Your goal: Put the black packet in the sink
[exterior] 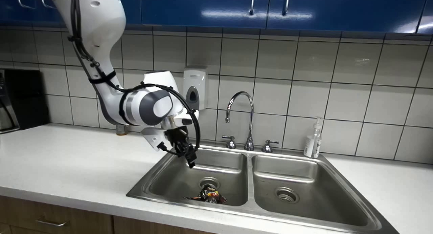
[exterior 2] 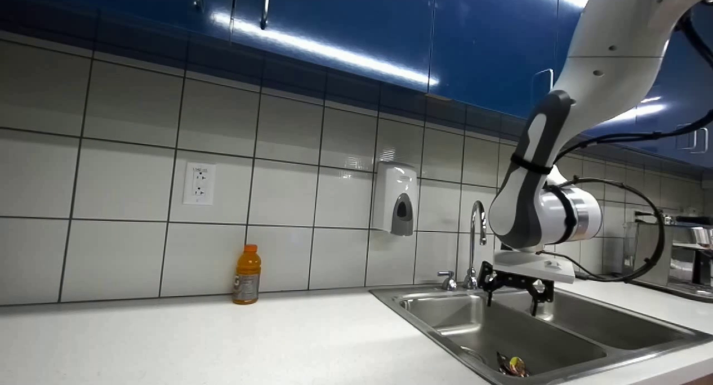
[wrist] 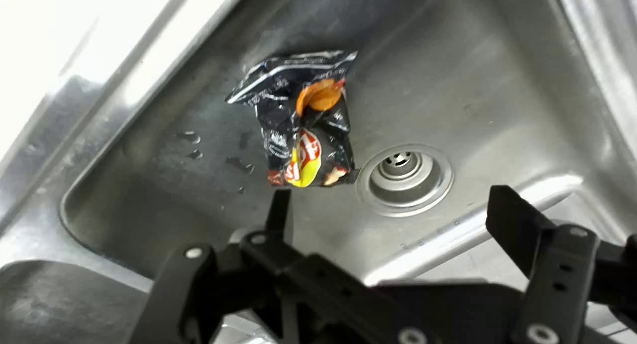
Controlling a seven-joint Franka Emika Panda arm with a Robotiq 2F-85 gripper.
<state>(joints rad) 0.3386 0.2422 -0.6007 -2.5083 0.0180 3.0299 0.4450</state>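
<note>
The black packet lies in one basin of the sink in both exterior views (exterior: 210, 195) (exterior 2: 512, 365) and in the wrist view (wrist: 311, 130). It is crinkly, with red, yellow and orange print, and rests on the basin floor beside the round drain. The stainless sink (exterior: 250, 183) has two basins. It also shows in an exterior view (exterior 2: 429, 332) and in the wrist view (wrist: 473, 85). My gripper (wrist: 391, 190) is open and empty, its fingers wide apart. It is above the sink in both exterior views (exterior: 191, 163) (exterior 2: 512, 305), apart from the packet.
A chrome faucet (exterior: 251, 122) with two handles stands behind the basins. A clear soap bottle (exterior: 313, 142) stands at the sink's back corner. A dispenser (exterior: 195, 88) hangs on the tiled wall. An orange bottle (exterior 2: 247, 279) and a coffee machine (exterior 2: 663, 251) stand on the counter (exterior: 84, 159).
</note>
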